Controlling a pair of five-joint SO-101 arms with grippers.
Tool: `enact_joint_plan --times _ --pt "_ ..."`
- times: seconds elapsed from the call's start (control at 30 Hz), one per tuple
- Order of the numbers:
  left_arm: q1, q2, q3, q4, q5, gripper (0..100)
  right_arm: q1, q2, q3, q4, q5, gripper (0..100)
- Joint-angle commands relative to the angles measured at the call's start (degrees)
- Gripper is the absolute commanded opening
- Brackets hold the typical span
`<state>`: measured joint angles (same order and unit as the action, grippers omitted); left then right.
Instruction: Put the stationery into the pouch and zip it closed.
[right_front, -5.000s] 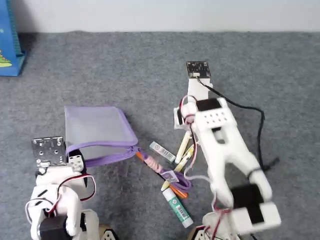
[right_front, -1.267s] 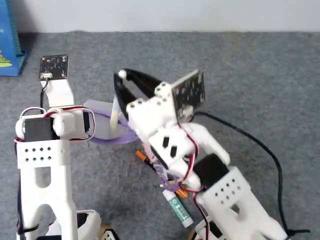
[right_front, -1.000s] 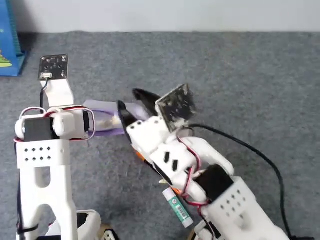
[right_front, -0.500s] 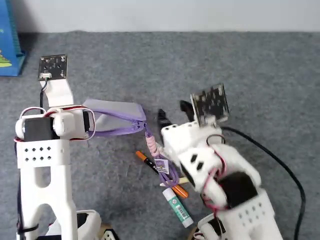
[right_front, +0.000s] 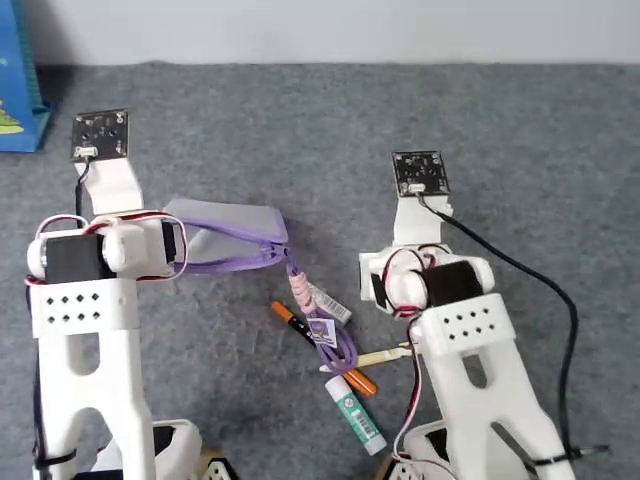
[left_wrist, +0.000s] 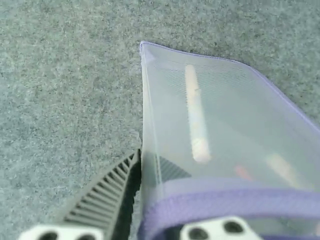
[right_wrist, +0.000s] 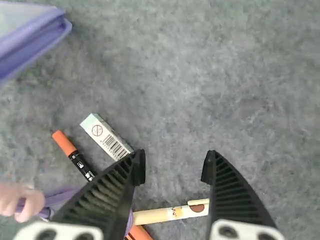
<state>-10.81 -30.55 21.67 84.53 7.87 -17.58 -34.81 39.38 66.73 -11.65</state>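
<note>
Comparing with five seconds back, I find the pouch (right_front: 228, 222) no longer flat on the grey desk (right_front: 520, 110). My left hand (left_wrist: 148, 165) has raised its zip edge and pinches the purple rim, one ribbed finger outside the mesh and the other showing dark behind it. The right arm, which a second ago leaned across to the pouch mouth, has swung back. The right hand (right_wrist: 173, 162) now hangs empty with its fingers spread, just above the loose stationery.

In the left wrist view I see, through the mesh, a cream pen (left_wrist: 196, 115) lying inside the pouch. Fainter orange and pale shapes show lower down, and I cannot tell whether they are inside or beneath it.

Four pieces lie on the desk. A small white box (right_wrist: 106, 135) carries a barcode label. An orange marker (right_wrist: 71, 150) with a black band lies just beside it. A second cream pen (right_wrist: 167, 213) has a small printed mark near its end. From the high view, a glue stick (right_front: 355, 410) with a green-printed label lies nearest the arm bases. None of that print is legible to me.

A pink charm (right_front: 300, 292) and a purple strap (right_front: 338, 345) trail from the pouch's zip corner and cross the marker. The pouch mouth stands open.
</note>
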Motion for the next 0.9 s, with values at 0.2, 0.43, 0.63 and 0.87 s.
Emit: enact_joint_plan --times 0.2,0.43,0.63,0.87 --pt "-9.93 -0.62 -1.98 1.14 -4.22 1 -9.10 7.34 -0.44 -1.80 0.53 19.4" --pt "-9.76 -0.62 -1.71 1.76 -4.22 1 -15.25 12.70 -0.35 -8.92 1.41 19.3" --pt "-9.76 -0.62 -0.57 1.41 -4.22 1 -17.19 22.20 -0.62 -16.31 5.36 19.3" --pt "-9.76 -0.62 -0.48 1.32 -4.22 1 -16.22 33.63 -1.05 -22.99 9.85 19.2"
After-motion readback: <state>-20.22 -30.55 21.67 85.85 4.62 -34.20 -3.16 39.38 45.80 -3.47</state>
